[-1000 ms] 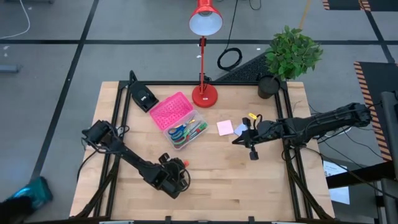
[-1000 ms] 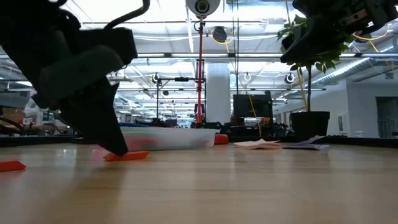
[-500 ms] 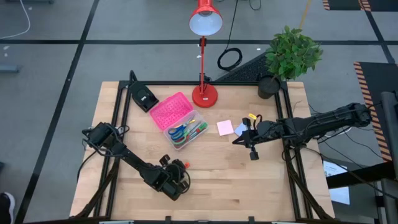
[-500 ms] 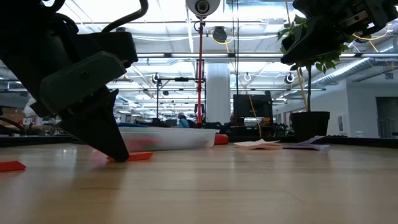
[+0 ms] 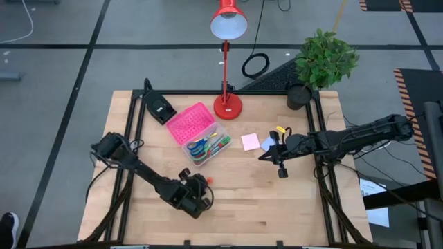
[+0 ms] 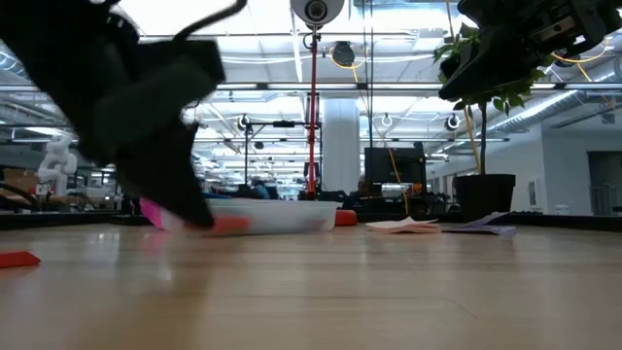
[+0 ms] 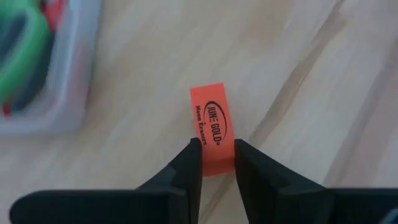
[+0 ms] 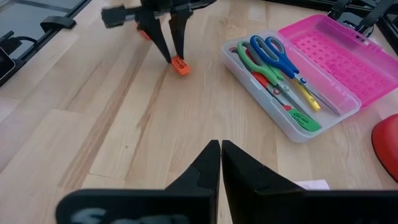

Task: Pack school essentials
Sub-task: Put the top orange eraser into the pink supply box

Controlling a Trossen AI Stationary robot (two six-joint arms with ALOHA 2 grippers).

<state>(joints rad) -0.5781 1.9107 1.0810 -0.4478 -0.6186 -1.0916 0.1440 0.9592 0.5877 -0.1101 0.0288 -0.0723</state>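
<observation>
on the wooden table (image 5: 277,200), the left gripper (image 7: 216,163) pinches an orange eraser (image 7: 213,128) between its two dark fingers, the eraser's lower end caught between the tips. black print on the eraser reads "june gold" with "neon eraser" beside it. in the right wrist view the eraser sits low at the tabletop, well apart from the clear plastic box (image 8: 297,134), whose pink lid (image 8: 339,56) lies open. inside the box lie blue-handled scissors (image 8: 277,55), green-handled scissors (image 8: 255,67) and pens. a second orange eraser (image 6: 17,259) lies alone at the left edge of the low view. the right gripper (image 8: 220,154), fingers together and holding nothing, hangs over the table's right side near a pink sticky-note pad (image 5: 250,142). a red desk lamp (image 5: 227,104), a potted plant (image 5: 324,59) and a black wedge-shaped device (image 5: 159,107) line the far edge.
</observation>
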